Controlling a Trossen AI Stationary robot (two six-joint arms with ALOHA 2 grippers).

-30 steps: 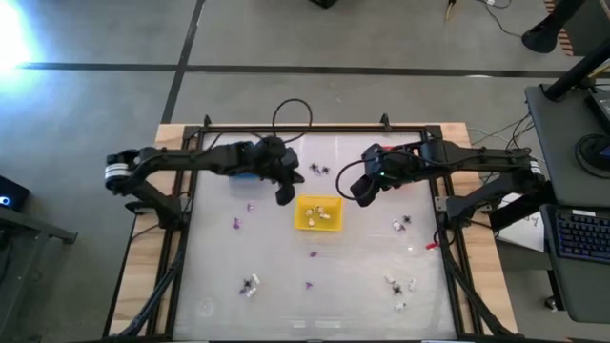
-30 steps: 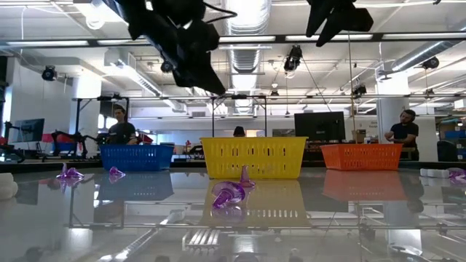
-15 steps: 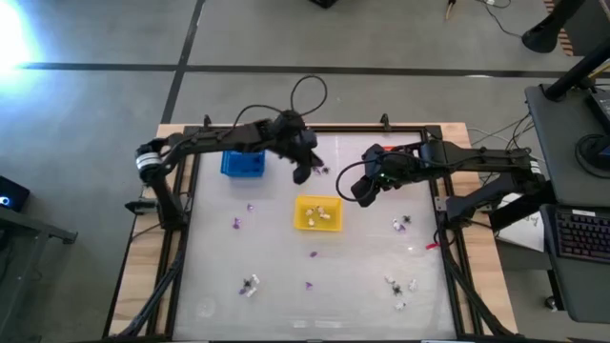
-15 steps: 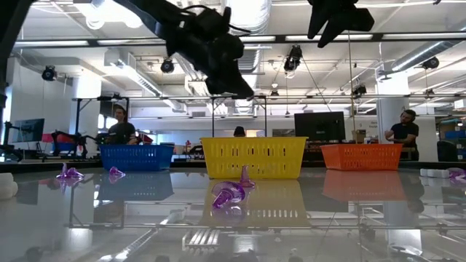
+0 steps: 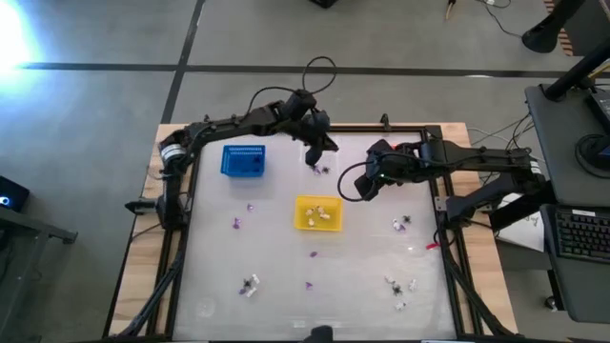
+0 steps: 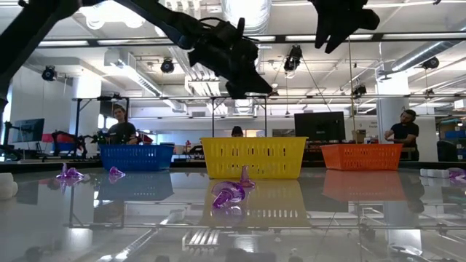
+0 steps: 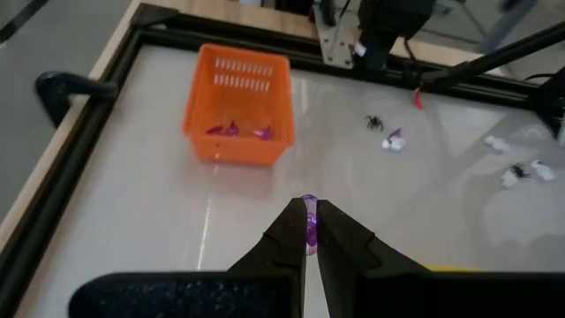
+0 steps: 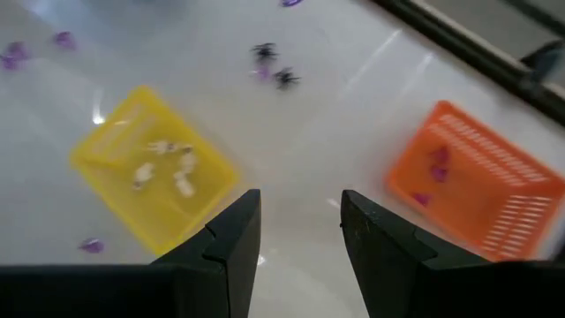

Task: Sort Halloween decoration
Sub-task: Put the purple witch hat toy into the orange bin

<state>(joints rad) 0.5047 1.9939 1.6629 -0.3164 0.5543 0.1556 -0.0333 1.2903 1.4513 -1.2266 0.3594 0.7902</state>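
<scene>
Your left claw is clamped on a tiny purple trinket, the square orange mesh basket ahead holding two purple pieces. Your right claw hangs wide open, empty. Many trinkets remain scattered; sorting looks partway.

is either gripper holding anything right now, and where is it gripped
The left gripper pinches a small purple trinket between its fingertips; which part is gripped cannot be told. The right gripper is open and holds nothing.

Orange basket, yellow basket, blue basket; purple trinket in black end effector.
</scene>
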